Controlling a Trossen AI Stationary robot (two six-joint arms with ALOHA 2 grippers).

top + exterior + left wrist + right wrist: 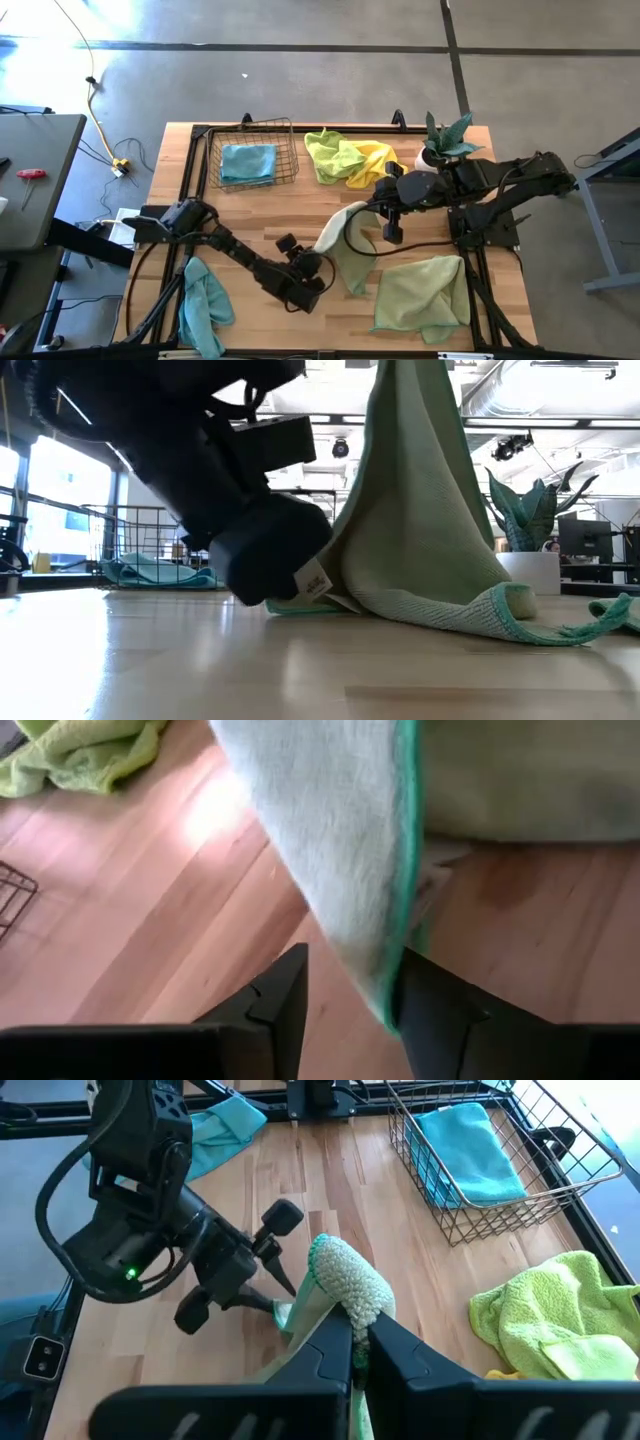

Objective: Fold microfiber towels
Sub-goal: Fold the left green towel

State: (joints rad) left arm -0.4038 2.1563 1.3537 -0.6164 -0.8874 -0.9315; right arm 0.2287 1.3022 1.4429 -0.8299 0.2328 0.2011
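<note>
One pale sage green towel hangs between your two arms at mid-desk: its upper corner is pinched in the right gripper, whose jaws are closed tight on it, and its lower part trails onto the wooden desk. Your left gripper sits low beside the trailing edge, jaws partly apart with the teal-hemmed edge between them. A second sage towel lies flat near the front right. A lime and yellow pile sits at the back, beside the wire basket holding a folded blue towel. Another teal towel drapes over the front left edge. A potted plant stands at the back right.
</note>
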